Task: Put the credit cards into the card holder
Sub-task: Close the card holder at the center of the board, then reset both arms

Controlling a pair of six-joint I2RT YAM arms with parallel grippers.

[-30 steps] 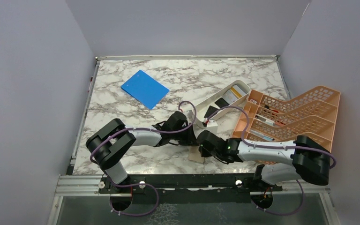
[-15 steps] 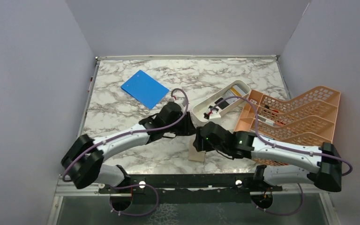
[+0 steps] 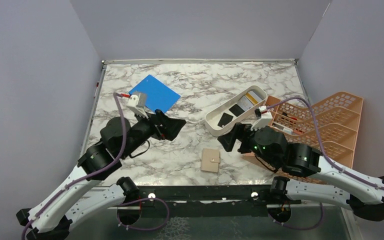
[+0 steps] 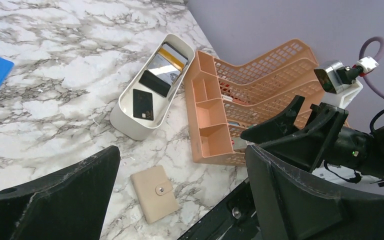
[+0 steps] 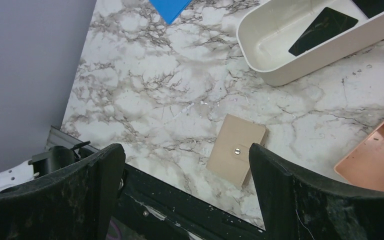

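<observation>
1. Two arms, one change: 1 s back both end effectors sat low over the card holder, jaws near-closed. Now both are lifted off and pulled apart.
2. L end effector (image 3: 175, 125): raised above the counter (image 3: 190, 85), near the blue board (image 3: 155, 95). Fingers spread wide, nothing between them.
3. Card holder (image 3: 210, 160): lies flat on the counter nr the front edge, folded shut, snap stud up. Neither arm touches it. Position approx. as before.
4. White tray (image 3: 209, 122): behind and right of the holder, apart from it. Credit cards (image 3: 237, 109) lie inside: 2 black, plus lighter ones at the far end. None seen on the counter.
5. R end effector (image 3: 232, 139): lifted, near the tray's near side. Fingers spread, empty. Orange rack (image 3: 325, 120) sits to its right, unmoved.
6. Assessment:
   - Holder has been released.
   - Whether any card is already inside: cannot tell, since it is shut.
   - Cards left in the tray mean the task is incomplete.
   - Next cycle prob. needs the holder re-opened and steadied by one arm while the other picks a card.
   - Thin cards lying flat on the tray floor are likely an awkward pick.
</observation>
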